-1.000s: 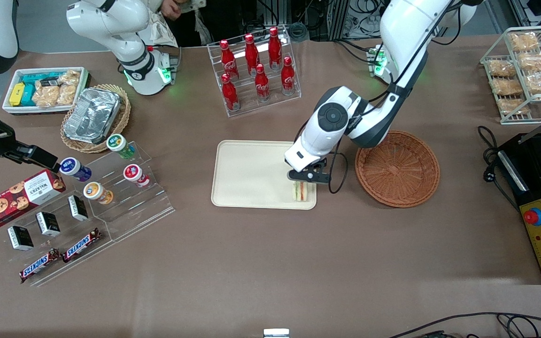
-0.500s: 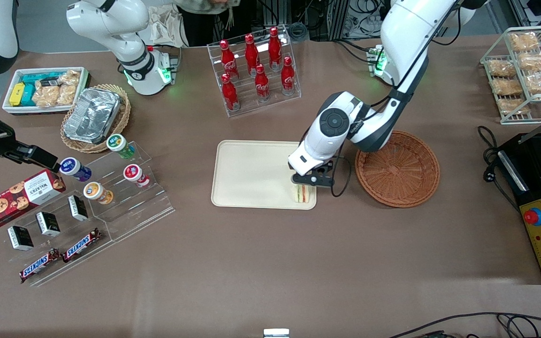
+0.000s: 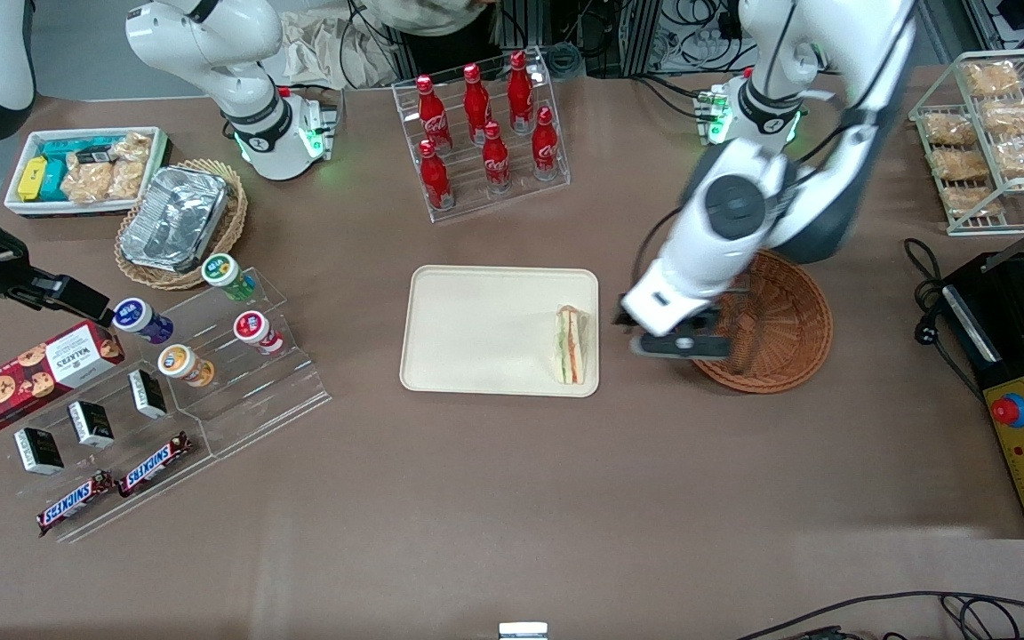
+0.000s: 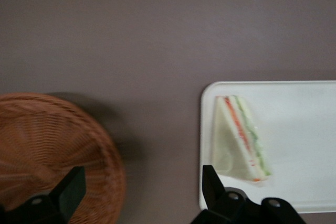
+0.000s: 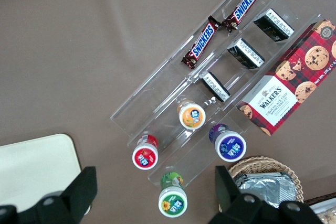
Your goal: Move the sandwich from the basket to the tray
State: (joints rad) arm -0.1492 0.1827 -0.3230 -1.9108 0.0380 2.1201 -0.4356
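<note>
With the sandwich (image 3: 571, 346) lying at the tray's (image 3: 476, 331) three o'clock edge, my gripper (image 3: 679, 345) hangs wide open and empty between tray and basket (image 3: 779, 311), so I judge only retreat remains.

Even, fairly bright overhead light falls on the brown counter (image 3: 494, 498), leaving a broad soft sheen nearer the front camera. Shadows are faint and short. The working arm (image 3: 743, 213) and its claw (image 3: 679, 345), above the gap between tray (image 3: 476, 331) and basket (image 3: 779, 329), are smeared with motion blur, while the Coca-Cola bottles (image 3: 485, 133) are crisp. The foil container (image 3: 176, 218) glints. In the left wrist view the sandwich (image 4: 239, 137) and basket weave look soft, the tray nearly washed out.
</note>
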